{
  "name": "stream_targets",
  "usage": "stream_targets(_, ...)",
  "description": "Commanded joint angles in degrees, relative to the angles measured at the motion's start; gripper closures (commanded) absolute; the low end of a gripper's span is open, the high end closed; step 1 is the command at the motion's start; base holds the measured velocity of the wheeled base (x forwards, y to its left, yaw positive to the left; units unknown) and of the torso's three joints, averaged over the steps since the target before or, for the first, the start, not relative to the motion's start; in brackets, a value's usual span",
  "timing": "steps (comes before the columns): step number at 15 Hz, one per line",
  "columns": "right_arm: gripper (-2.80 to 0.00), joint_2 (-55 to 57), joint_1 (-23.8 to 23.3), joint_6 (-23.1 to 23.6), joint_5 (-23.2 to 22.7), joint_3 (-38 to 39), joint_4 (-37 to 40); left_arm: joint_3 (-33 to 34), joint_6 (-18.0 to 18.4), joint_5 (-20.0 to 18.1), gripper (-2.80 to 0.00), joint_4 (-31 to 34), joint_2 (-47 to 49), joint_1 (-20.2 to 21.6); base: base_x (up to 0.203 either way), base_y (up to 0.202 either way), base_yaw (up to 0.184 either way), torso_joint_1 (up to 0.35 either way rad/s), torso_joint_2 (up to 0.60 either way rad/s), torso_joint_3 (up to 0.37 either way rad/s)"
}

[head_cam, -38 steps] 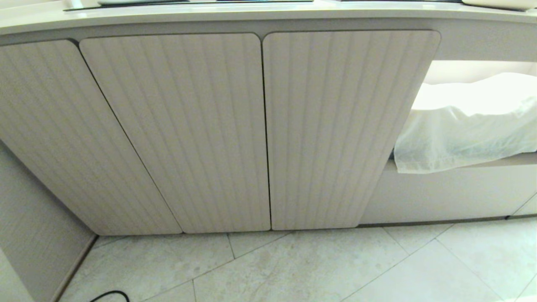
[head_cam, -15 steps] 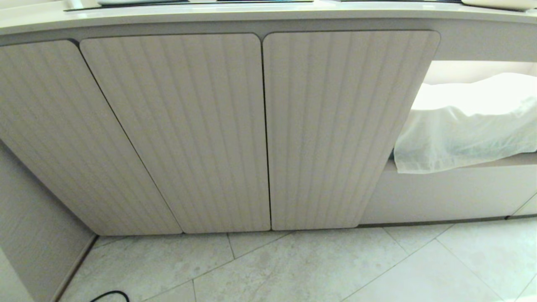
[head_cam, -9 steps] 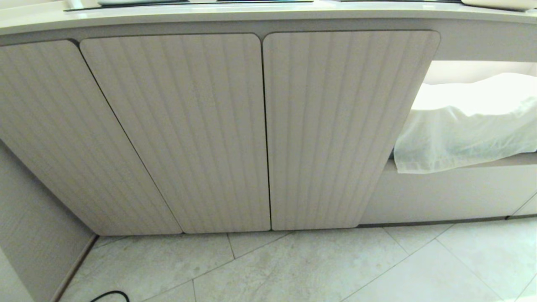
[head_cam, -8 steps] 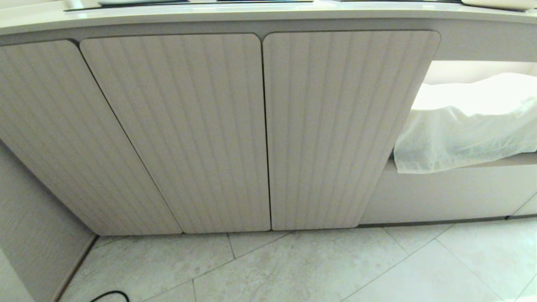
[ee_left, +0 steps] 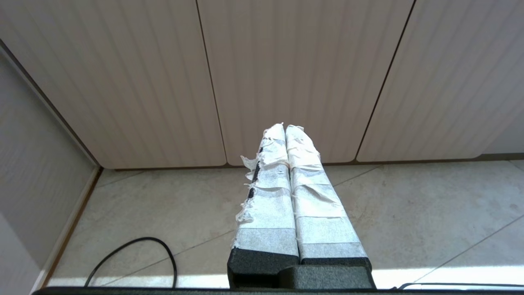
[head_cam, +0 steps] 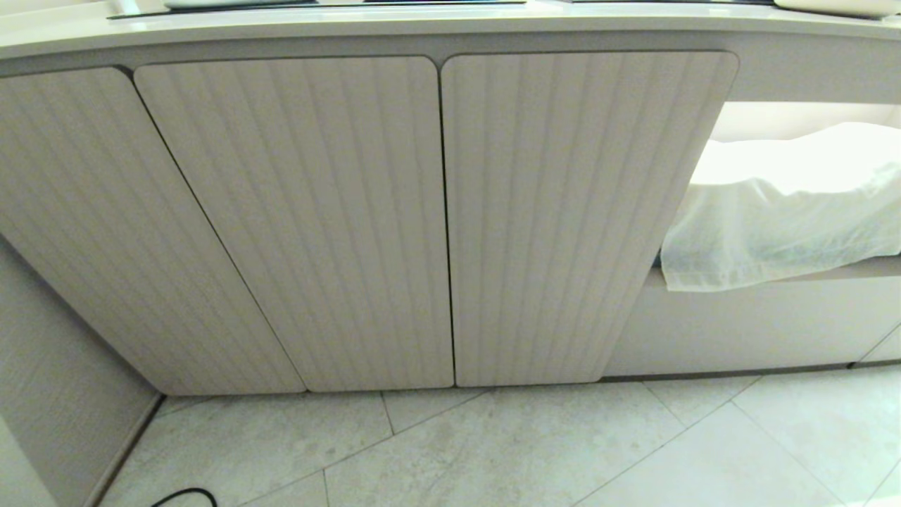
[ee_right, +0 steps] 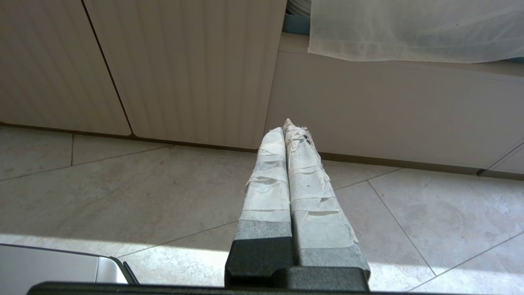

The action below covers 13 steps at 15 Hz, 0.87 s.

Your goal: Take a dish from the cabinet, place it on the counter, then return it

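The cabinet point(head_cam: 436, 218) fills the head view with its ribbed beige doors all closed; the same doors point(ee_left: 286, 73) show in the left wrist view. The counter point(head_cam: 422, 21) runs along the top edge. The dish is hidden. Neither arm shows in the head view. My left gripper point(ee_left: 285, 127) hangs low over the floor, a short way from the doors, its tape-wrapped fingers pressed together and empty. My right gripper point(ee_right: 287, 125) is likewise shut and empty, pointing at the foot of the unit beside the rightmost door point(ee_right: 188, 69).
To the right of the doors an open lit shelf holds a sheer white cloth point(head_cam: 781, 211), also seen as the cloth point(ee_right: 413, 28) over blue ware point(ee_right: 295, 23). A black cable point(ee_left: 135, 254) loops on the tiled floor point(head_cam: 493, 451). A side wall point(head_cam: 56, 366) stands at the left.
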<state>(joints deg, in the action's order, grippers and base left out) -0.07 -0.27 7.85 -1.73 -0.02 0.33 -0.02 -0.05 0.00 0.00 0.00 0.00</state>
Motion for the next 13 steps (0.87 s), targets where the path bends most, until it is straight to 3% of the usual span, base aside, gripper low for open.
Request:
stream_targets(1, 0.00, 0.1, 0.0, 0.1, 0.0, 0.0, 0.0, 0.0, 0.0, 0.0, 0.00, 0.0, 0.0, 0.0, 0.000, 0.000, 0.000, 0.000, 0.00, 0.000)
stream_targets(13, 0.00, 0.1, 0.0, -1.6, 0.2, 0.0, -0.1, 0.0, 0.0, 0.0, 0.00, 0.0, 0.0, 0.0, 0.000, 0.000, 0.000, 0.000, 0.00, 0.000)
